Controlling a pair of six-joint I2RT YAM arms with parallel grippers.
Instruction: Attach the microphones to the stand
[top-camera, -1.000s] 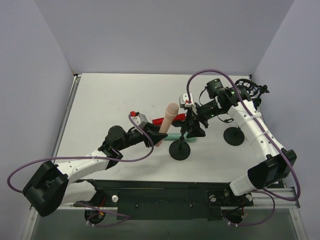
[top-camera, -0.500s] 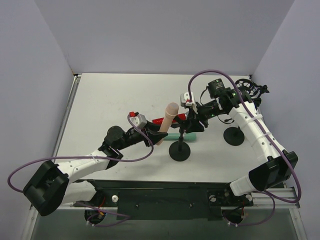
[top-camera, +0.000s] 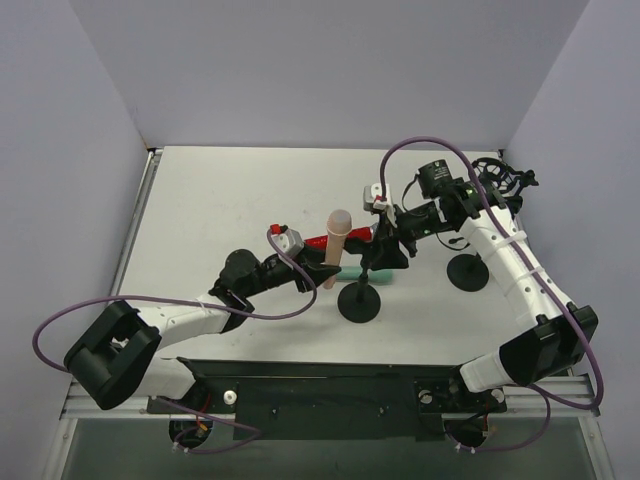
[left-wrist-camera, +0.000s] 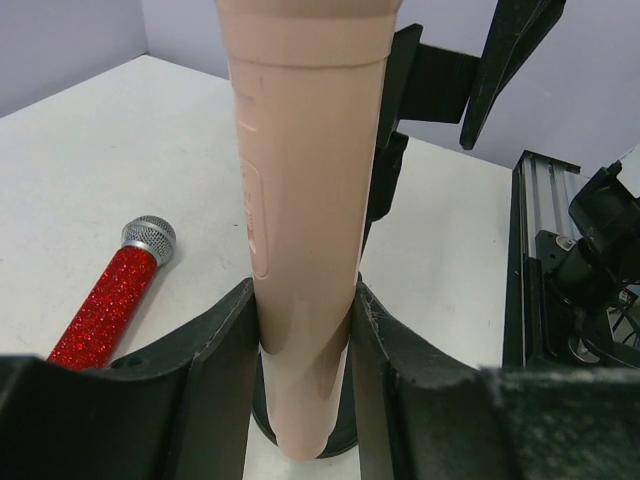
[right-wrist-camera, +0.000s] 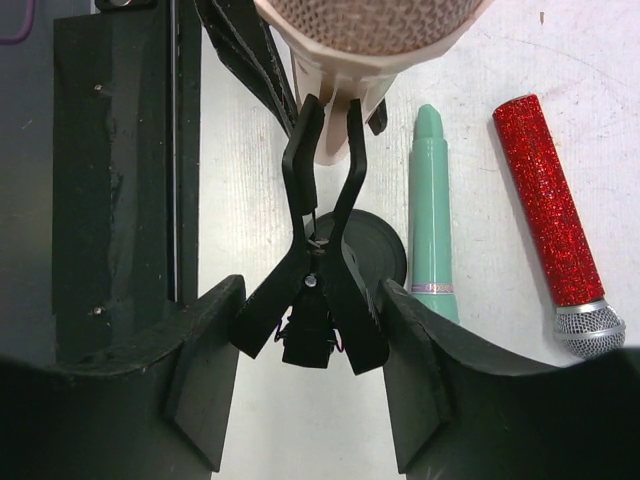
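Note:
My left gripper is shut on the lower handle of the pale pink microphone, holding it upright beside the black stand. My right gripper presses both handles of the stand's clip. The clip's tips sit just short of the pink microphone's handle. On the table behind the stand lie the mint green microphone and the glittery red microphone.
A second black stand with a round base and a shock mount stands at the right, behind my right arm. Grey walls close in the table on three sides. A black rail runs along the near edge.
My left arm has stood the pink microphone more upright and brought it closer to the stand's clip. My right gripper has closed in on the clip's handles.

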